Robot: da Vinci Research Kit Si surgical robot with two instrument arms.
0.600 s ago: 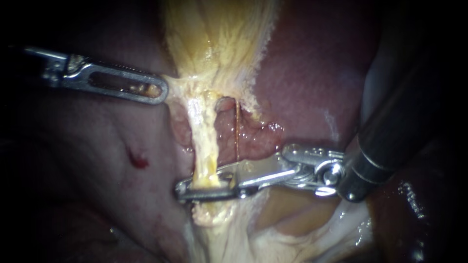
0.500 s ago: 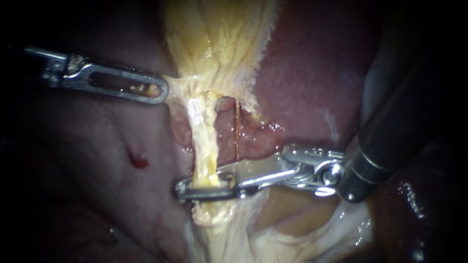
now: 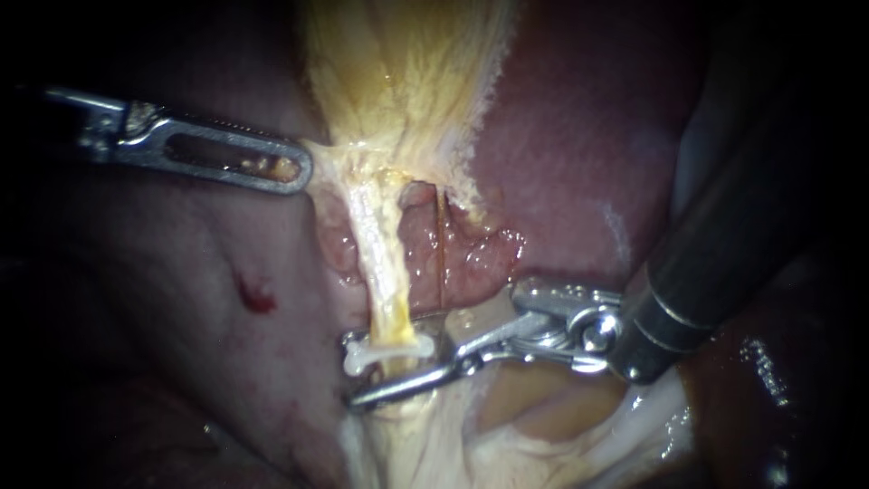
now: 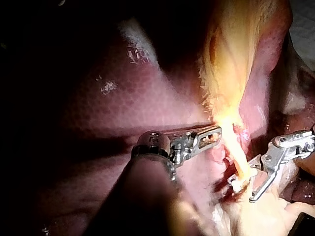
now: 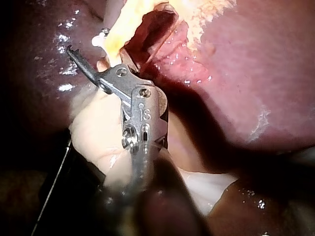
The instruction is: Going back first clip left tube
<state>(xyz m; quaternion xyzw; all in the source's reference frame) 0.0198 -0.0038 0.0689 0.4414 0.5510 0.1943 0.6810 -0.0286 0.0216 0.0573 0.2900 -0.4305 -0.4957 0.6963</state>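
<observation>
The pale yellow left tube [image 3: 380, 263] runs down from the gallbladder [image 3: 407, 81]. A white clip [image 3: 385, 349] sits across its lower end, also seen in the left wrist view [image 4: 241, 182] and the right wrist view [image 5: 101, 39]. My right instrument [image 3: 398, 367] has its jaws open around the tube just below the clip; they no longer press on the clip. A thin reddish right tube [image 3: 440, 254] runs beside it. My left instrument [image 3: 303, 172] is shut on tissue at the gallbladder's neck and holds it to the left [image 4: 211, 135].
Dark red liver [image 3: 579, 136] lies on both sides, with a small blood spot [image 3: 258, 299] on the left lobe. Pale white tissue [image 3: 543, 435] spreads below the right instrument. Its thick shaft [image 3: 724, 244] crosses the right side.
The right instrument's jaws have opened and dropped slightly, uncovering the white clip left shut on the left tube. The left instrument has not moved.
</observation>
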